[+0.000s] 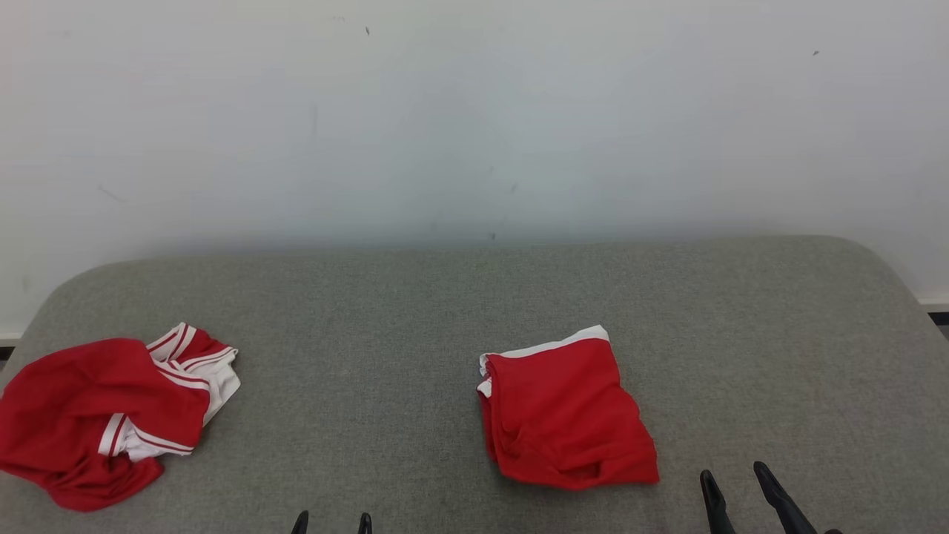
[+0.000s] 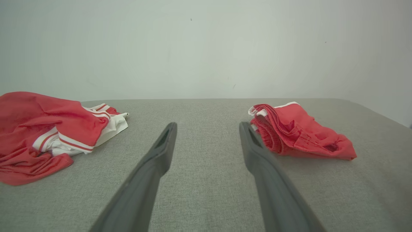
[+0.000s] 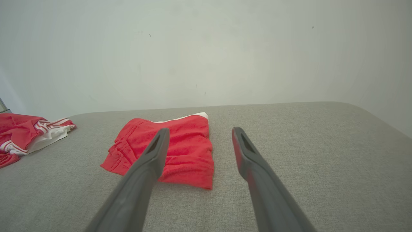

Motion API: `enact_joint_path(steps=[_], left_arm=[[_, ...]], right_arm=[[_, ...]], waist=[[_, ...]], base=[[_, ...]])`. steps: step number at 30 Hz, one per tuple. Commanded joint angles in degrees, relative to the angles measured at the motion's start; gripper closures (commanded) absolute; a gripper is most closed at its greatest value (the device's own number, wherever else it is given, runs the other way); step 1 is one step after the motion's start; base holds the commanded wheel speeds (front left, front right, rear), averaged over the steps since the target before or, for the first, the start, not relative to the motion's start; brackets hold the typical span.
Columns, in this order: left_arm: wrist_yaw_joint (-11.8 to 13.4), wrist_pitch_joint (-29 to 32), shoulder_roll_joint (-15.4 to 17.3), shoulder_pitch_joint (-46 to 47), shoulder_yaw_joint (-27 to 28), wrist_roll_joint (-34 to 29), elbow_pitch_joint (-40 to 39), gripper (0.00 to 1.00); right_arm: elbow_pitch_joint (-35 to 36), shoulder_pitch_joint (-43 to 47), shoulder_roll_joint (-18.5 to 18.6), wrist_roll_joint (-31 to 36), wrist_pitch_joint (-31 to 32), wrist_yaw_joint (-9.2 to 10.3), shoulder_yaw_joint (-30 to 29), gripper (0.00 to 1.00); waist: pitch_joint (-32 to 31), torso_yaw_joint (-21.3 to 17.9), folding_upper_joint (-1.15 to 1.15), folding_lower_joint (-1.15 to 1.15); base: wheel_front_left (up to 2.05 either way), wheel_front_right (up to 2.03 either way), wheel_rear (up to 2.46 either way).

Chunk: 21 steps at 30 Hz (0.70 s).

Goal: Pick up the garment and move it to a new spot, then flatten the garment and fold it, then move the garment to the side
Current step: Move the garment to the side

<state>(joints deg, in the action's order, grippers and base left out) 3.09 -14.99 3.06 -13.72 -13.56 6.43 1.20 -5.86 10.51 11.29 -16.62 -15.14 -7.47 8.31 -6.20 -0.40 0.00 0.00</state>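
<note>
Spread and empty, my left gripper [image 1: 331, 522] and right gripper [image 1: 736, 478] flank the garment [image 1: 567, 411], folded just ahead, a heap [image 1: 104, 411] well left; pinching only the garment's top layer, I reckon, spills the fold

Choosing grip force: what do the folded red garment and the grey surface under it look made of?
The folded red garment: thin, matte knit fabric, probably jersey; it creases softly, with white trim. The grey surface: coarse woven upholstery, matte; visible weave, rounded padded-looking corners.

Grey fabric surface [image 1: 415, 297] with folded red garment [image 1: 567, 411] and crumpled red-and-white garment [image 1: 96, 415], well apart.
</note>
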Motion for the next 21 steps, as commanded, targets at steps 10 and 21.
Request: enact_joint_path(steps=[10, 21], left_arm=[[-0.68, -0.14, -0.19, 1.57, -1.14, -1.02, 0.9, 0.0], [-1.38, -0.11, -0.19, 4.63, -3.01, -0.96, 1.42, 0.0]], right_arm=[[-5.18, -5.5, 2.08, -6.21, -0.1, -0.03, 1.5, 0.0], [-17.83, -19.05, 8.53, -27.45, 1.74, -0.03, 9.57, 0.0]], waist=[[2.54, 2.29, 0.0, 0.0], [6.9, 6.48, 0.0, 0.0]], base=[[0.0, 0.0, 0.0], [0.0, 0.0, 0.0]])
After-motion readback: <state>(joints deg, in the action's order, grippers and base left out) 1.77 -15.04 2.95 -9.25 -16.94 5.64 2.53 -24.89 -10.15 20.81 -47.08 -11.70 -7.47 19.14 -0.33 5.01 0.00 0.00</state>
